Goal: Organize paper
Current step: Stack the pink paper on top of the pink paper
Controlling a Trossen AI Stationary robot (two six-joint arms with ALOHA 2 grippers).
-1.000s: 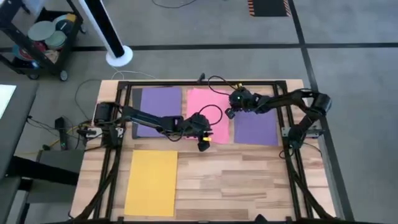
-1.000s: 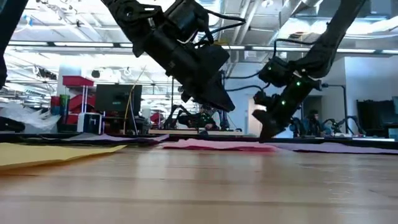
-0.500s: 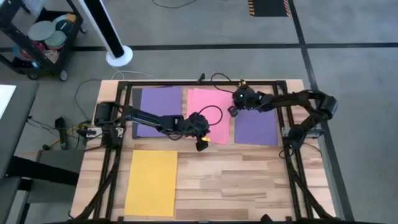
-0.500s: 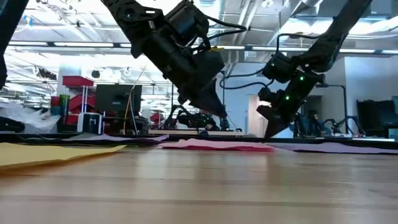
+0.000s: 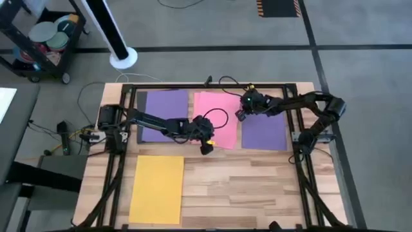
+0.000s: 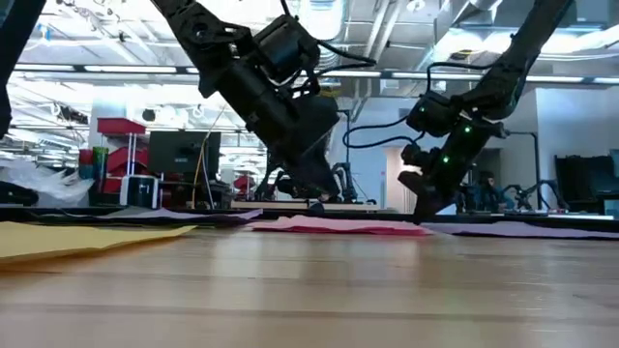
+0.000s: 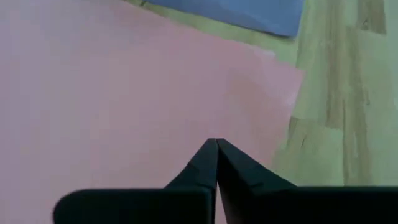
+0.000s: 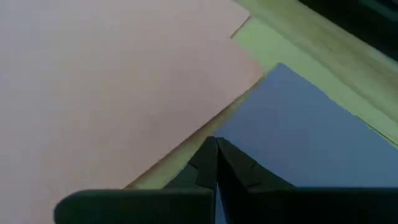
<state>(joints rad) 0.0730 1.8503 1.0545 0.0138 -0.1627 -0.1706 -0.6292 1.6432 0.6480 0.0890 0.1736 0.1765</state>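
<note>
Two grippers bracket the pink sheet, and the coming move turns on that. The sheet lies at the back of the worktop between two purple sheets, its long axis running front to back. It is slightly skewed, so its right edge nears the right purple sheet. The left gripper is at the pink sheet's near left corner, jaws pressed together and empty, tips directly over pink paper in its wrist view. The right gripper is at the sheet's far right edge, jaws likewise closed on nothing, tips over the seam where pink meets purple. Each arm is thus nearest its own side of the sheet. Nudging it straight probably needs both tips pushing from opposite corners. The left purple sheet and yellow sheet lie flat, apart.
</note>
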